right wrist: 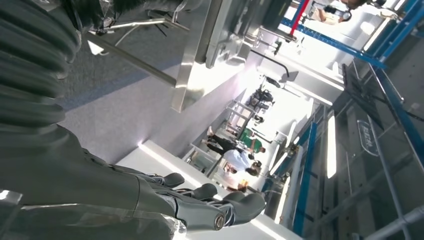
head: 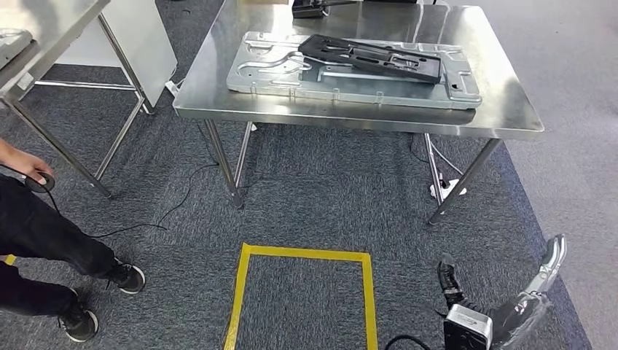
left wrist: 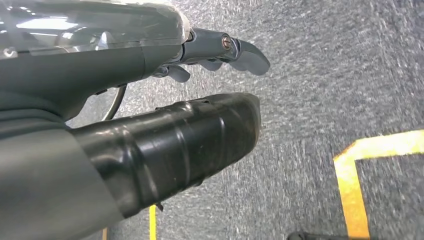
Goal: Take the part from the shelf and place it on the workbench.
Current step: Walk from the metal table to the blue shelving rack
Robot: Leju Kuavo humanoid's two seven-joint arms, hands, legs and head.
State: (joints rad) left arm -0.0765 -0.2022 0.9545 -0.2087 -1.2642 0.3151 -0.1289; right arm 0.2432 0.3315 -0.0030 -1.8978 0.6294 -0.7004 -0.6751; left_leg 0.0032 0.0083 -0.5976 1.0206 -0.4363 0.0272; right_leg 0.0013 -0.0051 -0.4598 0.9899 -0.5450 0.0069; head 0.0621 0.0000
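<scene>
The stainless steel workbench (head: 503, 109) is carrying a grey stamped metal panel (head: 277, 73), and the flat black plastic part (head: 372, 57) is lying across it near the far edge, so placing looks finished. The right hand (head: 543, 273) is open and pointing upward and the left hand (left wrist: 220, 50) is hanging loosely extended, both holding nothing. Next would be standing clear.

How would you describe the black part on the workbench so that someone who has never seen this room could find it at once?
Find the steel workbench beyond the yellow floor square. A pale metal plate lies flat on it, and the black part lies on top of that plate, slanting across it. It is the only long, dark, slotted piece there; the plate under it is light grey and wider.
</scene>
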